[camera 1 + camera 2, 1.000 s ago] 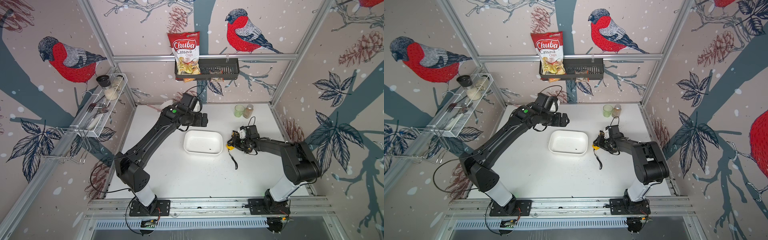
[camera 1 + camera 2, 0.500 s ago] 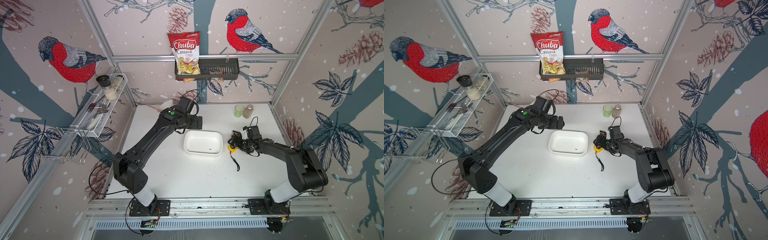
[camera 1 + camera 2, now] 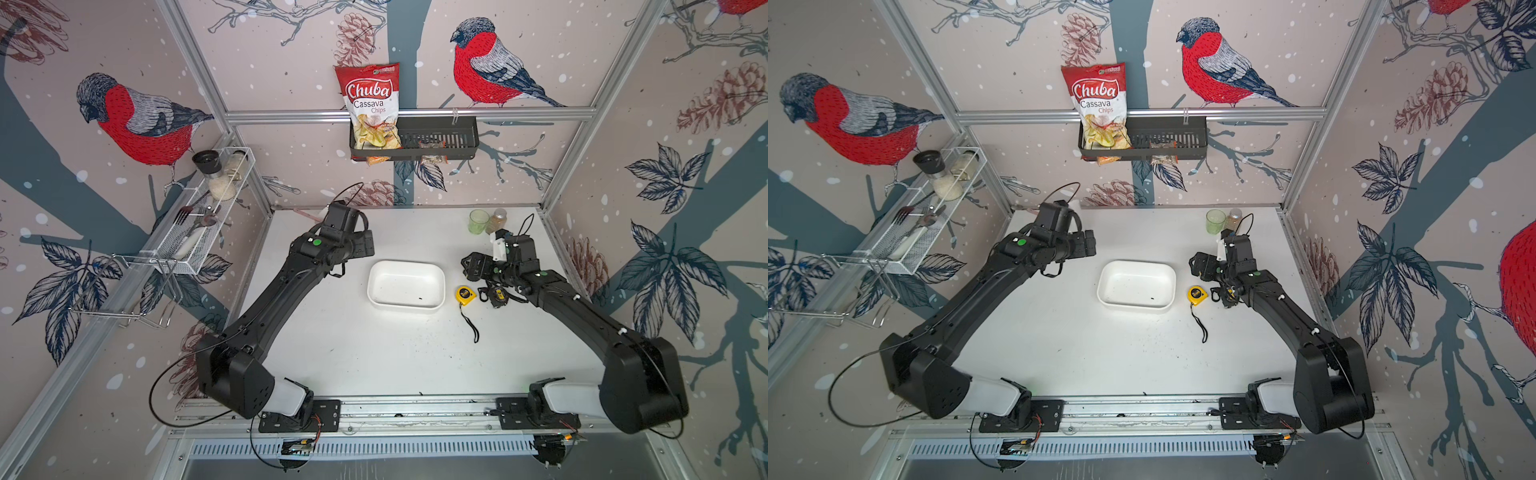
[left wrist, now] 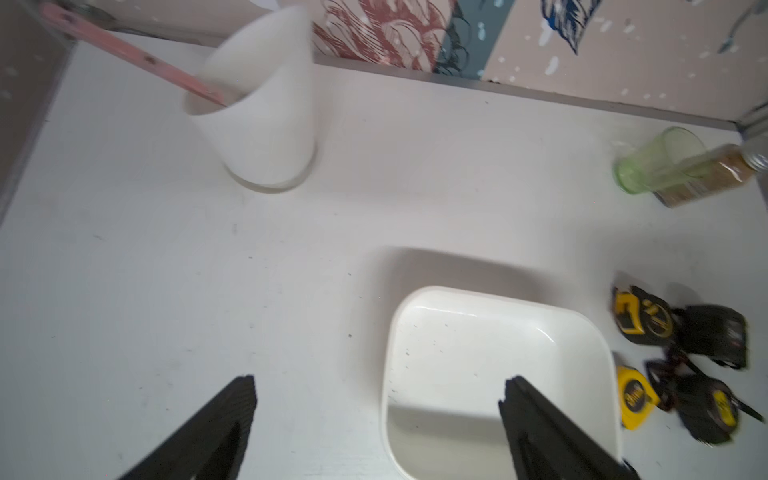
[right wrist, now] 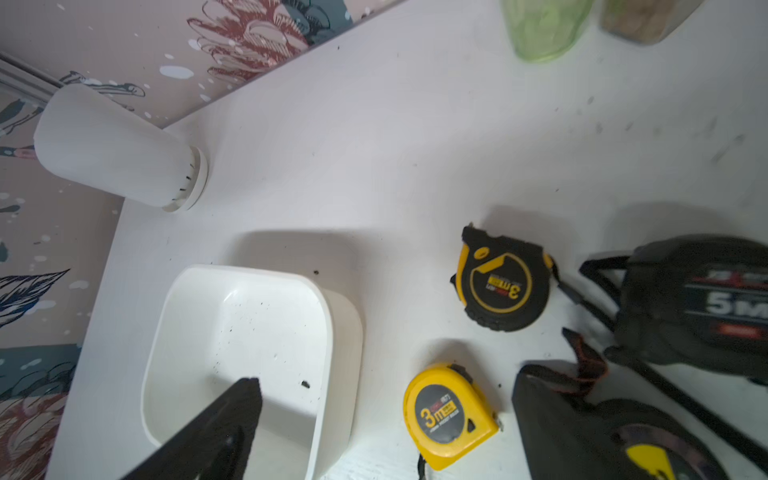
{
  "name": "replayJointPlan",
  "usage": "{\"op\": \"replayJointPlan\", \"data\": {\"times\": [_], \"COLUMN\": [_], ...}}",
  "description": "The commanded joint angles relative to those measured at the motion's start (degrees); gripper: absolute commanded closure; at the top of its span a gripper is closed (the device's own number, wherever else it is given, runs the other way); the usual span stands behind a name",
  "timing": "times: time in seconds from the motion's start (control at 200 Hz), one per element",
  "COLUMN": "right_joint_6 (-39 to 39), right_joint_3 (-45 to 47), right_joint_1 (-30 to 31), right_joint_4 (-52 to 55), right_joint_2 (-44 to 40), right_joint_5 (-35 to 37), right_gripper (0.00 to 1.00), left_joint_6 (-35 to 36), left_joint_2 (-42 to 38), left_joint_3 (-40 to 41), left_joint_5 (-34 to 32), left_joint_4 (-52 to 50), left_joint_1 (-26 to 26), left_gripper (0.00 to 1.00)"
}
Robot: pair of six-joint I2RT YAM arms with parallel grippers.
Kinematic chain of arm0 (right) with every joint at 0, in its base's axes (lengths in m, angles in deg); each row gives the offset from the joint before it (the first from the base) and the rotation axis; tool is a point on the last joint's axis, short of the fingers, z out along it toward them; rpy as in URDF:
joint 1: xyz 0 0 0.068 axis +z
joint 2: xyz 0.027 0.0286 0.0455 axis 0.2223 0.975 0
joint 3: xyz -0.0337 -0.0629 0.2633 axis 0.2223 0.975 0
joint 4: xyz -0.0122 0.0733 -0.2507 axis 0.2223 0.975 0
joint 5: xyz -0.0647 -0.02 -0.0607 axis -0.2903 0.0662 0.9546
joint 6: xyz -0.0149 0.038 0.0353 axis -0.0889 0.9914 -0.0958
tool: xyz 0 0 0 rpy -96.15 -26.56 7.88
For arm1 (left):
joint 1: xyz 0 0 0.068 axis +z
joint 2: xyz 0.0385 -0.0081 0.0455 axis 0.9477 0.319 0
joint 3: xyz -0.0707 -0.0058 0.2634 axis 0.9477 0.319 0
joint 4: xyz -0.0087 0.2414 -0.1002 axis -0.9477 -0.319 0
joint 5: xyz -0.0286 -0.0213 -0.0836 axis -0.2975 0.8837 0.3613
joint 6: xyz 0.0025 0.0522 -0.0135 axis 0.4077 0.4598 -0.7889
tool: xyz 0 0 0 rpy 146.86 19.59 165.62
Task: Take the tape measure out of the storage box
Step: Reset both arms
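On the white table point(image 3: 353, 340), centre: storage box point(image 3: 399, 284), a shallow white tub, empty but for dark specks.

Just right of the box, clear of its wall: yellow tape measure point(image 3: 465, 294), marked 3 m in the right wrist view point(image 5: 446, 415). It lies flat on one face, and its black wrist strap point(image 3: 469, 322) trails toward the near edge. Judged already out of the box.

- Handling, judged: hard plastic shell, rigid, compact, and heavier than it looks because of the coiled blade. The rounded sides are smooth and likely to slip.
- Hold: pinch across the narrow edge, flat base against curved top, over the middle of the body. Avoid the strap, which is limp and may snag.

Further right, same cluster: a black-and-yellow 3 m tape measure point(image 5: 503, 282), a black 5 m tape measure point(image 5: 698, 299) and one more black tape measure point(image 5: 602, 436).

Right gripper point(image 3: 469, 268): above the table, far of the yellow tape measure, jaws apart and holding nothing. Both fingers show in its wrist view.

Left gripper point(image 4: 376, 388): far-left of the box, jaws spread wide and empty.
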Motion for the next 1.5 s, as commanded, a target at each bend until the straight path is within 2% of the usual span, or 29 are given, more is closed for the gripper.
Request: {"op": "replayJointPlan", "data": {"times": [0.0,0.065,0.15,0.26,0.335,0.485,0.585,0.645,0.7,0.805,0.855,0.905,0.97,1.051,1.096,1.156,1.176,1.226,1.291,1.361,1.411,1.491], "right_joint_6": [-6.80,-10.79,-14.49,-15.08,-15.32,-16.82,-16.44,-16.19,-15.44,-13.60,-13.91,-16.16,-17.00,-17.65,-18.14,-17.81,-17.78,-18.07,-18.48,-18.57,-18.48,-18.53], "right_joint_3": [3.43,8.08,14.85,19.38,21.76,28.03,29.46,29.85,30.65,29.91,29.76,29.20,30.78,35.57,36.80,34.53,34.28,35.40,35.98,35.30,35.41,35.36], "right_joint_1": [-0.90,-2.26,-5.28,-11.43,-15.03,-17.17,-17.19,-17.04,-17.39,-18.03,-17.90,-16.65,-16.05,-15.98,-15.36,-15.64,-15.63,-15.48,-14.83,-14.11,-14.29,-14.23], "right_joint_4": [-9.04,-17.21,-29.16,-38.46,-42.68,-53.05,-56.48,-57.81,-61.12,-64.02,-66.21,-66.96,-69.28,-78.34,-85.49,-77.73,-75.91,-80.35,-82.12,-78.74,-79.18,-79.30], "right_joint_2": [-1.38,-2.13,-2.56,-1.56,-0.32,1.52,1.94,2.91,4.12,6.49,9.00,10.49,10.59,11.85,14.04,11.98,11.56,12.73,13.02,11.53,11.84,11.86], "right_joint_5": [15.59,20.47,23.00,21.68,20.13,21.53,19.97,20.75,20.47,18.59,17.53,16.49,15.91,14.83,15.78,15.81,15.71,15.95,17.44,18.92,18.57,18.77], "right_gripper": [0.00,0.00,0.00,0.00,0.00,0.00,0.00,0.00,0.00,0.00,0.00,0.00,0.00,0.00,0.00,0.00,0.00,0.00,0.00,0.00,0.00,0.00], "left_joint_6": [2.64,5.55,10.45,15.77,18.04,19.43,19.49,21.09,22.60,23.31,21.49,21.15,21.71,21.93,21.87,24.46,23.95,21.76,22.27,20.63,20.26,20.13], "left_joint_2": [-5.21,-8.36,-10.77,-10.38,-8.52,-3.45,0.28,1.59,3.68,7.30,5.88,5.29,5.54,5.30,5.84,10.92,10.40,6.90,9.59,7.34,8.13,7.61], "left_joint_3": [10.56,18.90,29.32,39.82,45.59,54.36,54.42,55.83,54.06,55.83,56.05,59.04,58.76,59.64,61.57,63.72,63.22,61.40,62.10,60.55,61.36,61.18], "left_joint_5": [-12.98,-17.38,-23.56,-30.04,-32.12,-28.71,-26.62,-22.82,-22.16,-19.24,-17.21,-14.27,-12.88,-11.75,-10.33,-11.00,-11.32,-10.06,-9.46,-7.88,-6.81,-6.45], "left_joint_4": [17.16,27.08,39.07,53.74,62.14,79.43,84.04,91.14,91.09,99.01,96.48,101.42,101.11,102.08,105.11,117.61,115.32,105.44,111.49,104.56,107.44,105.86], "left_joint_1": [3.15,4.60,5.16,5.38,6.36,9.21,10.46,11.50,12.16,13.68,14.74,16.14,16.15,16.35,16.39,16.09,15.78,16.39,17.32,18.22,19.20,19.41], "left_gripper": [0.05,0.04,0.04,0.04,0.04,0.04,0.05,0.05,0.05,0.05,0.05,0.04,0.04,0.04,0.04,0.02,0.02,0.03,0.03,0.03,0.03,0.03]}}
